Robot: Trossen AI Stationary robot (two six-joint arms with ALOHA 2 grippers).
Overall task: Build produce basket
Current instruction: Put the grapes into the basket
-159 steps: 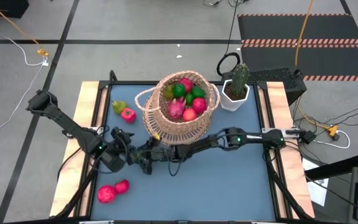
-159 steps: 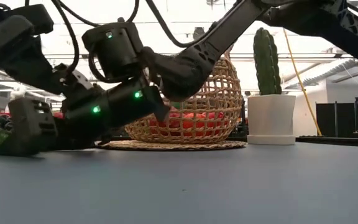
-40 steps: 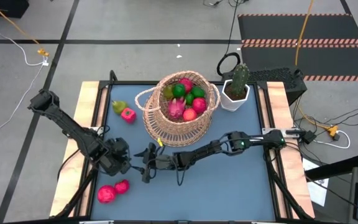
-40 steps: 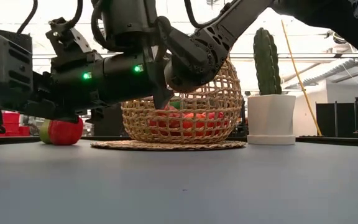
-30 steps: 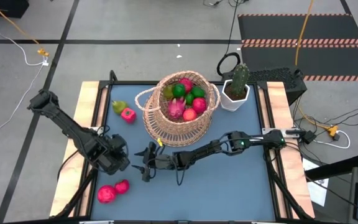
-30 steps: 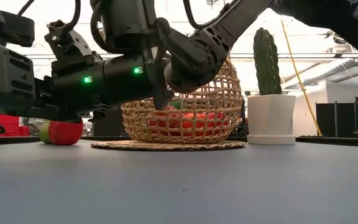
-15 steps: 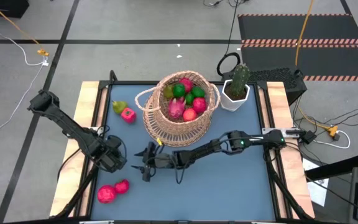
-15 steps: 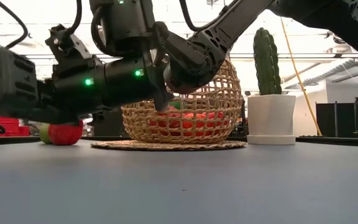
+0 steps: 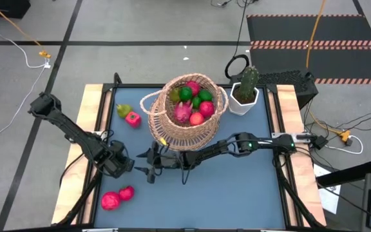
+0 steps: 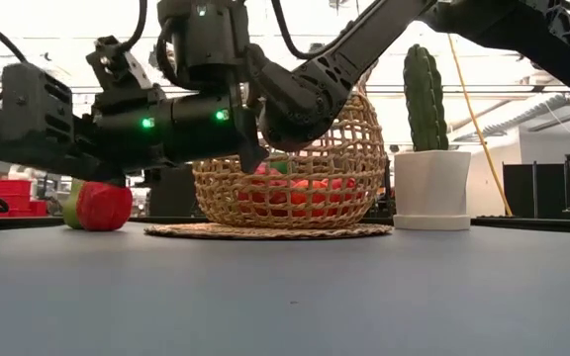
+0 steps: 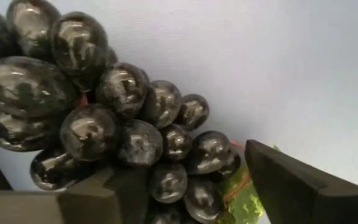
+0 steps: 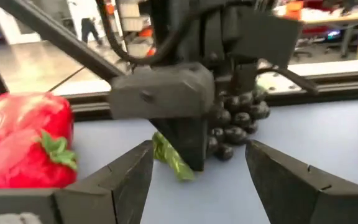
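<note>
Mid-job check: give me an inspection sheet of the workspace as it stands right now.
Surface: blue table top, wooden side rails.
Job's things: wicker basket holds mixed fruit; grapes between the left fingers; pear and pink fruit behind-left; two red fruits near the front-left.
Clutter: potted cactus in a white pot.
Grippers: left gripper low over the table, around the grapes; right gripper open, facing it, empty.
Cables: loops behind the table; orange cord on the floor.
Surroundings: grey floor, striped black mat.
</note>
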